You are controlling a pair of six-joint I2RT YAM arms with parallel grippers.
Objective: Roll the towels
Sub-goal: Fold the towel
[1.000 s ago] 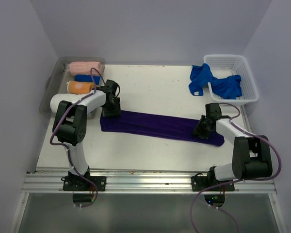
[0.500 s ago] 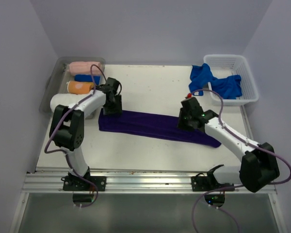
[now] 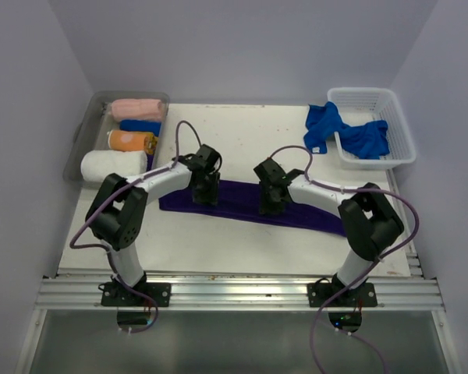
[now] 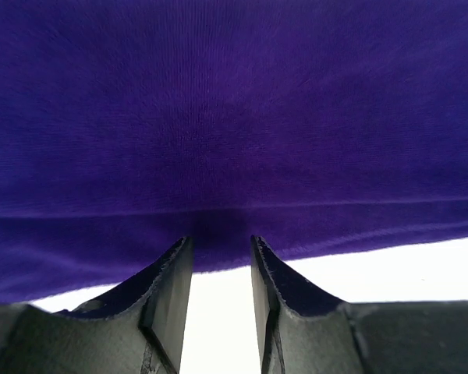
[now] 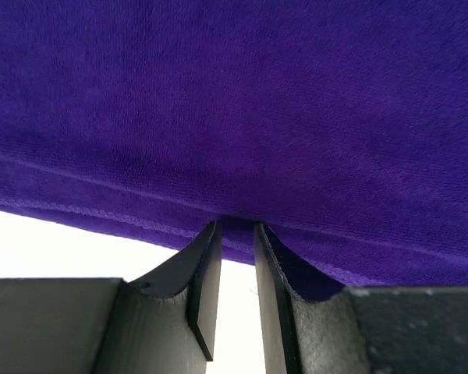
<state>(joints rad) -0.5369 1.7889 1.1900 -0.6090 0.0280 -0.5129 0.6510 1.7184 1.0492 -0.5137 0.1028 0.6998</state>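
Note:
A long purple towel (image 3: 242,201) lies flat across the middle of the table. My left gripper (image 3: 207,192) stands on its left part and my right gripper (image 3: 268,201) on its middle, both pointing down. In the left wrist view the left gripper (image 4: 218,245) has its jaws close together, with the tips on the towel's hem (image 4: 234,117). In the right wrist view the right gripper (image 5: 235,230) is nearly closed, with the purple hem (image 5: 242,93) just beyond its tips. White table shows between the fingers of both.
A clear bin (image 3: 84,128) at the back left holds rolled towels: pink (image 3: 136,107), blue (image 3: 140,125), orange (image 3: 129,141) and white (image 3: 113,164). A white basket (image 3: 402,125) at the back right holds loose blue towels (image 3: 327,125), one of which hangs over its rim.
Both grippers have moved from the towel's ends toward its middle, the right one much further. The towel's right end has pulled in slightly to the left.

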